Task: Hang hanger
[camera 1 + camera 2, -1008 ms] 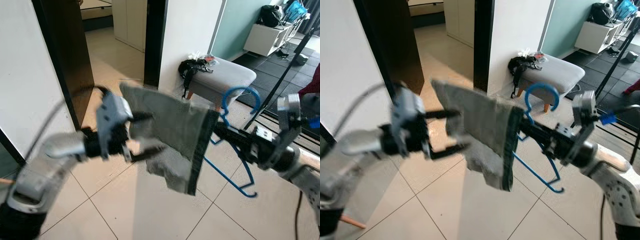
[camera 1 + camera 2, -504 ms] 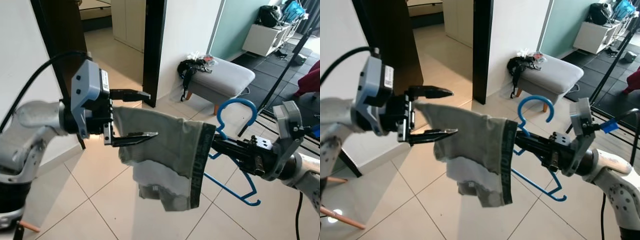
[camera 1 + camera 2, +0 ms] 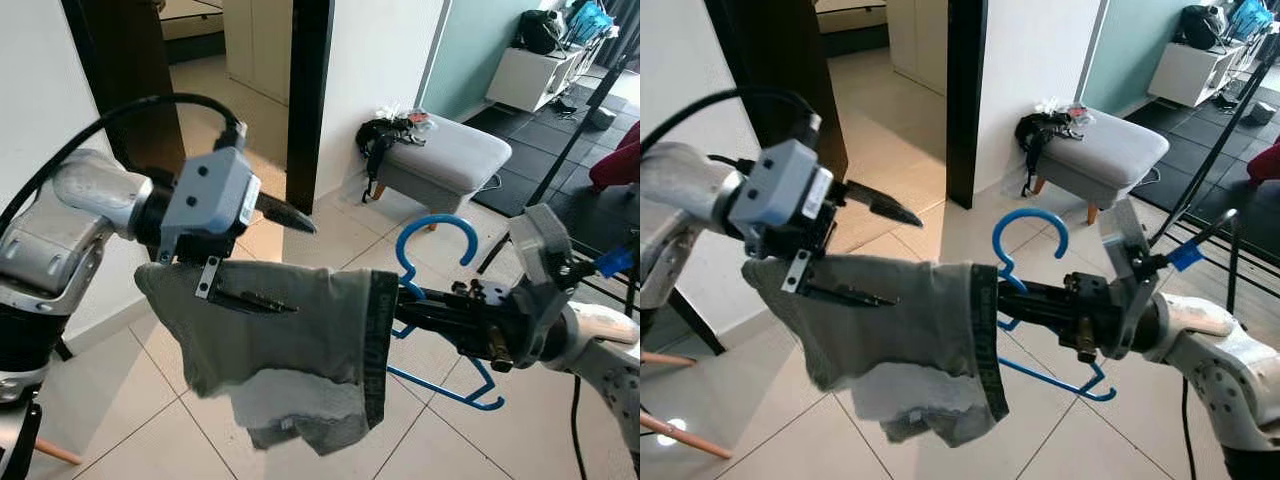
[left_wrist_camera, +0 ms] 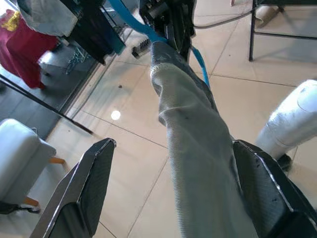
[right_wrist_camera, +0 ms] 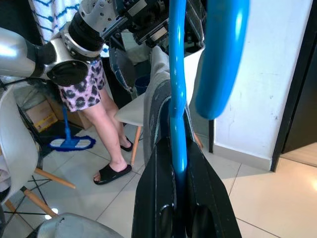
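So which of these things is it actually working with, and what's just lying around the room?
In use:
- blue hanger, clamped in the right hand
- grey garment draped on the hanger
- left hand, open, its fingers either side of the garment

Just lying about:
- grey footstool with a black strap and clutter on top
- white cabinet at the back

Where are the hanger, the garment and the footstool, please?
hanger [image 3: 1032,222]: right eye view, top of its blue hook.
garment [image 3: 895,320]: right eye view, middle of the grey cloth.
footstool [image 3: 450,152]: left eye view, its grey cushion.
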`<state>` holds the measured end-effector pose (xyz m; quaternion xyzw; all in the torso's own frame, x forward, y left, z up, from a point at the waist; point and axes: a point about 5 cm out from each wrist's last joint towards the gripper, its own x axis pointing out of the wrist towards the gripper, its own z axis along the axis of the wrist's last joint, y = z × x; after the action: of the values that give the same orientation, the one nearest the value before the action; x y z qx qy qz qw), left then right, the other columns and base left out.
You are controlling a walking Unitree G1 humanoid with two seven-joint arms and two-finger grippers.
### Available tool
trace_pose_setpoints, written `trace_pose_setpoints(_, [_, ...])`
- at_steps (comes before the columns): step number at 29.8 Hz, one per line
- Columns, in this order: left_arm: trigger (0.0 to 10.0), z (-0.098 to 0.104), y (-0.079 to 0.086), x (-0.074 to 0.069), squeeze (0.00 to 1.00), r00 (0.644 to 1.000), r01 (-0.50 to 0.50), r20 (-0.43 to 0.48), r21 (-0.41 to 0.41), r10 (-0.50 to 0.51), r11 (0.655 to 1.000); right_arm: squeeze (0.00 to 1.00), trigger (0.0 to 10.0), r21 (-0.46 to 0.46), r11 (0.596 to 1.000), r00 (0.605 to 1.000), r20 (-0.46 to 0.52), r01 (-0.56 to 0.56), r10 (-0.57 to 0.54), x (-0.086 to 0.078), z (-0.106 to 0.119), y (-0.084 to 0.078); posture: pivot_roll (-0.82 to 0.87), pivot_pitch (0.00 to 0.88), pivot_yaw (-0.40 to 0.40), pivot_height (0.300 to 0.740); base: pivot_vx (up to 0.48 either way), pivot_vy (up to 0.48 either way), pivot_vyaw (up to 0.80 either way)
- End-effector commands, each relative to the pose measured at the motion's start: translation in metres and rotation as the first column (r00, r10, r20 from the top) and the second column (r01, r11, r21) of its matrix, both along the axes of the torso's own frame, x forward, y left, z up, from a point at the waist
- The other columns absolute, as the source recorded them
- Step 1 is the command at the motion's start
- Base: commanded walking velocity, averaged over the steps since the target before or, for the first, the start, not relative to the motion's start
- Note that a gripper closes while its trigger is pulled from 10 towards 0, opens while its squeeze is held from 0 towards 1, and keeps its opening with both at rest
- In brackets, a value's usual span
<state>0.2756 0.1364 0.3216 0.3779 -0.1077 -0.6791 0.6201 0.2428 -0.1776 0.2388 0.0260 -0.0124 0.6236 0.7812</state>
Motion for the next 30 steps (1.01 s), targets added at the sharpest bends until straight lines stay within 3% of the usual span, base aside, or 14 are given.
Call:
trace_pose_setpoints(1, [10.0, -0.002, 0.004, 0.002, 0.00, 0.999, -0.012, -0.030, 0.072, 0.014, 0.997, 0.00, 10.0, -0.004, 1.000, 0.999, 0.031, -0.014, 0.014, 0.002, 0.002, 0.006, 0.01, 0.029, -0.036, 0.740, 0.000, 0.000, 0.00])
trace_pose_setpoints(3, [10.0, -0.004, 0.004, 0.003, 0.00, 0.999, -0.010, -0.049, 0.084, 0.014, 0.996, 0.00, 10.0, -0.002, 1.000, 0.999, 0.033, -0.017, 0.017, 0.002, 0.002, 0.007, 0.01, 0.029, -0.036, 0.740, 0.000, 0.000, 0.00])
trace_pose_setpoints(4, [5.8, -0.005, 0.004, 0.003, 0.00, 0.998, -0.010, -0.067, 0.091, 0.016, 0.996, 0.00, 10.0, -0.001, 1.000, 0.999, 0.037, -0.017, 0.017, 0.003, 0.003, 0.008, 0.01, 0.027, -0.035, 0.740, 0.000, 0.000, 0.00])
trace_pose_setpoints(5, [0.0, -0.008, 0.004, 0.004, 0.00, 0.996, -0.003, -0.091, 0.102, 0.012, 0.995, 0.00, 10.0, -0.001, 1.000, 0.999, 0.039, -0.018, 0.018, 0.004, 0.003, 0.009, 0.01, 0.027, -0.035, 0.740, 0.000, 0.000, 0.00])
trace_pose_setpoints(12, [0.0, -0.024, 0.002, 0.004, 0.00, 0.988, 0.020, -0.157, 0.141, 0.002, 0.990, 0.00, 10.0, 0.002, 1.000, 0.999, 0.047, -0.025, 0.025, 0.005, 0.003, 0.012, 0.01, 0.022, -0.033, 0.740, 0.000, 0.000, 0.00])
trace_pose_setpoints(22, [0.0, -0.034, 0.007, 0.007, 0.00, 0.983, 0.009, -0.180, 0.198, 0.028, 0.980, 0.00, 10.0, -0.004, 0.999, 0.997, 0.063, -0.033, 0.033, 0.005, 0.004, 0.016, 0.01, 0.017, -0.027, 0.740, 0.000, 0.000, 0.00])
trace_pose_setpoints(30, [0.0, -0.048, 0.009, 0.004, 0.00, 0.963, 0.046, -0.270, 0.235, 0.019, 0.971, 0.00, 10.0, -0.007, 0.999, 0.995, 0.097, -0.034, 0.035, 0.005, 0.010, 0.020, 0.01, 0.019, -0.022, 0.740, 0.000, 0.000, 0.00])
